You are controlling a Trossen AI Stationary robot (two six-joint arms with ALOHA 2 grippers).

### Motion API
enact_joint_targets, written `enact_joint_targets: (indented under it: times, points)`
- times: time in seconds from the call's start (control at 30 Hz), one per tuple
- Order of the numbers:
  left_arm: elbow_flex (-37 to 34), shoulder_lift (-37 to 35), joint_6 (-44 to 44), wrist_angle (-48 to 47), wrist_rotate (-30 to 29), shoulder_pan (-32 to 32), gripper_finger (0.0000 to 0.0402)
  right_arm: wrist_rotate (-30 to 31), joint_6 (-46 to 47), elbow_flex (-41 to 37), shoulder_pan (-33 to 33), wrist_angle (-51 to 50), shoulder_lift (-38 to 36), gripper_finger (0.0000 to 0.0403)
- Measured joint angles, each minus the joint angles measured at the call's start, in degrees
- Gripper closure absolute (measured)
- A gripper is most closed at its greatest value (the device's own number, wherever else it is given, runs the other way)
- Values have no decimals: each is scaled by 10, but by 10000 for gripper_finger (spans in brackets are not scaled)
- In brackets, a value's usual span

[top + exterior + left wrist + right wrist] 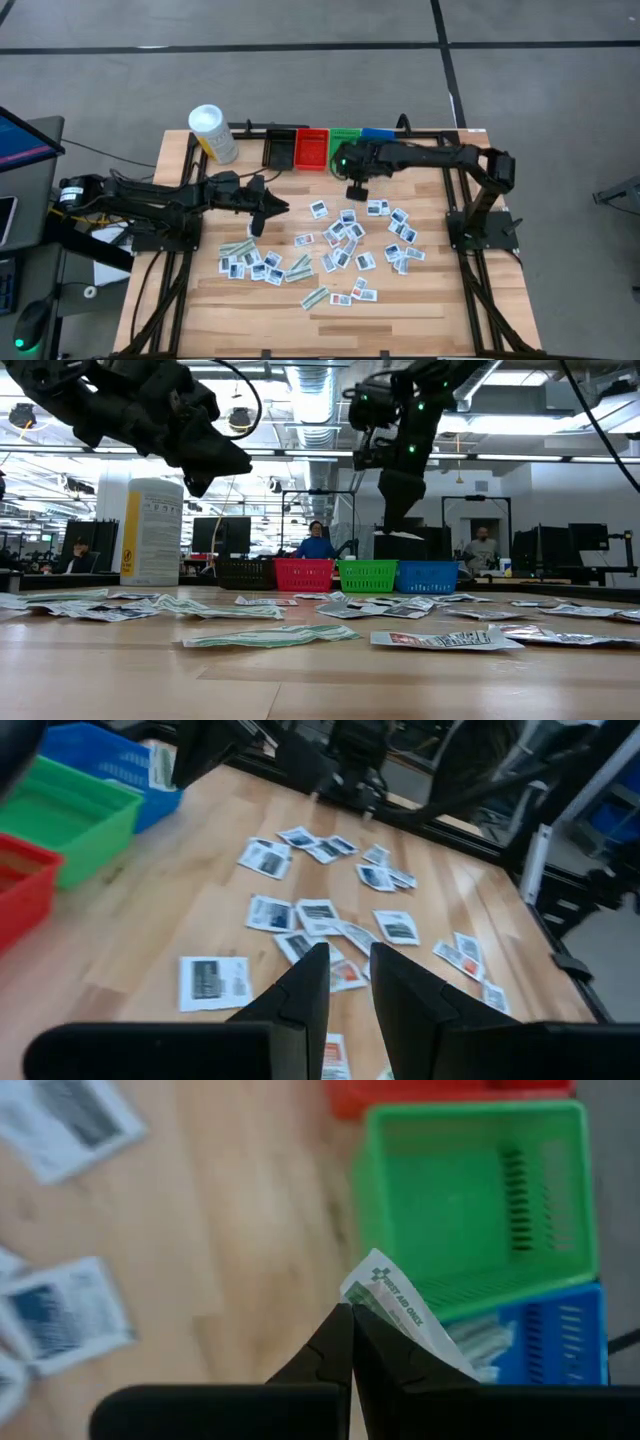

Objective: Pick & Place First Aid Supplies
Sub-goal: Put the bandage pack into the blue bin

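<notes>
I see the wooden tabletop (400,300) carrying the scattered first aid supplies (345,240), flat white packets and pale-green strips spread across its middle, well apart from the row of bins at the far edge: black bin (279,148), red bin (311,148), green bin (345,137), blue bin (377,132). A white-capped yellow bottle (212,133) stands upright near the far left corner.

My left arm reaches in from the left side, stretched low and nearly level over the tabletop, its left pincer (262,212) hanging above the bare wood just beyond the far side of the left part of the packet spread. In the left wrist view its fingers (300,995) stand slightly apart with nothing between them.

My right arm extends from its base on the right, folded back toward the far edge, its wrist turned downward. The right pincer (356,190) hovers above the tabletop just in front of the green bin. In the right wrist view its fingers are pressed together on one packet (395,1305) printed in green, which juts out tilted from the tips, over the boundary of the green and blue bins.
</notes>
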Motion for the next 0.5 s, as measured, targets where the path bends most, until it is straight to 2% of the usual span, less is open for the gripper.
enact_joint_targets:
  times: [0.37, 0.5]
  points:
    - [0, 0, 0, 0, -8, 56, 325, -7, -113, 0, -127, 1, 0, 403]
    - [0, 0, -5, 0, -8, 69, 325, -85, -167, 0, -176, 1, 0, 403]
